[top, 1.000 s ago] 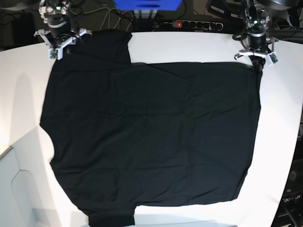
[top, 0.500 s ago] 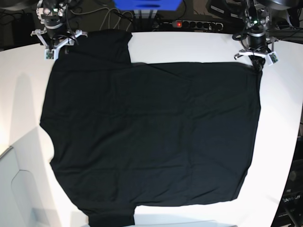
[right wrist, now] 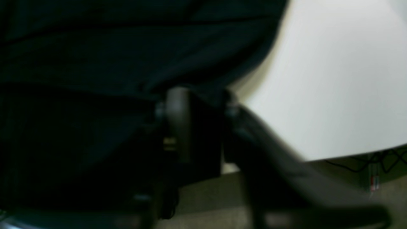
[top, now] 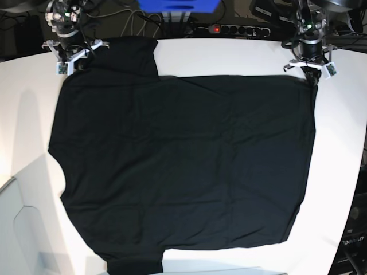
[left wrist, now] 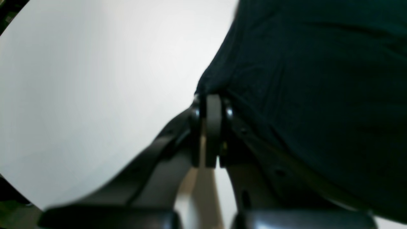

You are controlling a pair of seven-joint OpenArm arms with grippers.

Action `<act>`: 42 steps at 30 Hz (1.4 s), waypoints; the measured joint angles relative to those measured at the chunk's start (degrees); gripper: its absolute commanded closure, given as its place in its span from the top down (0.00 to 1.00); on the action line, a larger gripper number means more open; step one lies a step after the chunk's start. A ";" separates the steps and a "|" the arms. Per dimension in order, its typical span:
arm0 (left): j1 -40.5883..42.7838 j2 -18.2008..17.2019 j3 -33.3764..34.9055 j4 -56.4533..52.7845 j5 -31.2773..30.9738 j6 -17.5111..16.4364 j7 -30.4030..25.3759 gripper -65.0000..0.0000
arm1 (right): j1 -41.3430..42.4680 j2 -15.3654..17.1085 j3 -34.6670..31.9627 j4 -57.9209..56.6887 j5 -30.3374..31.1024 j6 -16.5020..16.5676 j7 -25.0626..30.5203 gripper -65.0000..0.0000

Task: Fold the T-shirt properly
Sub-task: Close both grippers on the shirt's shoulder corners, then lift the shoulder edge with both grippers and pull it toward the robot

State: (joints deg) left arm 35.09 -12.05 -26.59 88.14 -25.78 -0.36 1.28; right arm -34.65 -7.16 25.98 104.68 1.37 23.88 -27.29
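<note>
Two arms are seen in the base view, each built of black and silver segments with dark cables run along them. A small green light is carried near the wrist of each. Just above the left gripper, white brackets are spread out to either side, with small coloured marks at their tips; the same white brackets are fitted above the right gripper. In the left wrist view, the fingers are shown as dark grey, flat-faced bars, flanked by rounded black knuckles with shiny screw heads. In the right wrist view, the fingers appear dark and blurred, with a curved black link running back from them.
</note>
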 measured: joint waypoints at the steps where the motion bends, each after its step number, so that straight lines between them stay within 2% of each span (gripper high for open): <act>1: 0.00 0.00 0.00 0.11 0.00 0.00 -0.02 0.00 | 0.00 -0.02 0.00 0.07 -0.04 0.11 -0.02 0.00; 9: 0.13 0.00 0.00 0.15 0.00 0.00 -0.04 0.00 | -0.70 -0.35 0.39 3.58 -1.75 0.42 -3.91 0.00; 13: 1.27 -0.02 -0.07 0.76 -0.04 -0.02 -0.02 0.00 | -0.46 -0.26 3.04 4.94 -1.73 0.76 -3.56 0.00; 19: 2.84 -0.02 -0.11 4.00 -0.04 0.00 -0.04 0.00 | -0.55 -0.13 3.54 5.01 -1.73 0.90 -3.56 0.00; 23: 4.59 0.00 -0.20 6.36 -0.04 -0.07 -0.07 0.00 | -1.64 -0.44 4.42 7.41 -1.84 5.92 -3.21 0.00; 26: 6.01 -0.02 -0.22 7.61 -0.24 -0.04 -0.24 0.00 | -1.90 -2.16 6.54 8.94 -1.95 7.98 -1.40 0.00; 28: 6.23 0.04 -0.57 7.58 -0.24 -0.15 -0.17 0.00 | -1.90 -2.21 7.96 9.05 -1.92 9.81 -0.15 0.00; 31: 6.51 1.60 -3.08 7.58 -0.24 -0.26 -0.24 0.00 | -1.88 -2.19 10.36 9.05 -1.95 11.50 1.60 0.00; 34: 6.95 4.11 -4.72 7.58 -0.22 -0.26 -0.20 0.00 | -1.73 -2.21 12.15 9.05 -1.97 14.67 1.99 0.00; 42: 7.89 4.37 -4.55 7.58 -0.22 -0.28 0.00 0.00 | -1.97 -2.21 14.36 9.05 -1.95 14.84 2.05 0.00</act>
State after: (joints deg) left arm 42.98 -7.68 -31.14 95.72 -26.00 -0.64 1.28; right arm -36.62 -9.37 40.34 113.73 -0.58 38.72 -25.23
